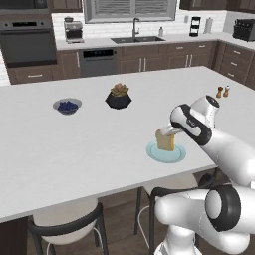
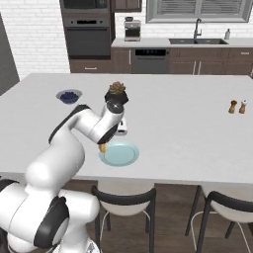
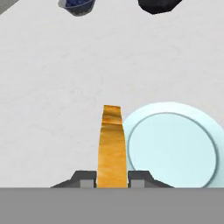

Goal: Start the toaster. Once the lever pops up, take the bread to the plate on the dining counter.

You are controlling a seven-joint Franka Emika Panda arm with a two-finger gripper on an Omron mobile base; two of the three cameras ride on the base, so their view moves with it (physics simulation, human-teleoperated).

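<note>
My gripper (image 3: 112, 179) is shut on the bread (image 3: 112, 144), a golden-tan slice held upright on its edge. In the hand view the slice hangs just left of the pale blue-green plate (image 3: 175, 151). From the left base view the bread (image 1: 165, 141) hangs low over the plate (image 1: 166, 153) on the white dining counter (image 1: 74, 149), with the gripper (image 1: 169, 131) above it. The right base view shows the arm covering most of the bread (image 2: 103, 147) beside the plate (image 2: 119, 154). The black toaster (image 1: 244, 30) stands on the far back counter at the right.
A bowl of blue berries (image 1: 67, 106) and a black plant pot (image 1: 118, 97) stand farther back on the island. Salt and pepper shakers (image 1: 222, 91) sit near its right side. Dark-framed stools (image 2: 126, 202) line the near edge.
</note>
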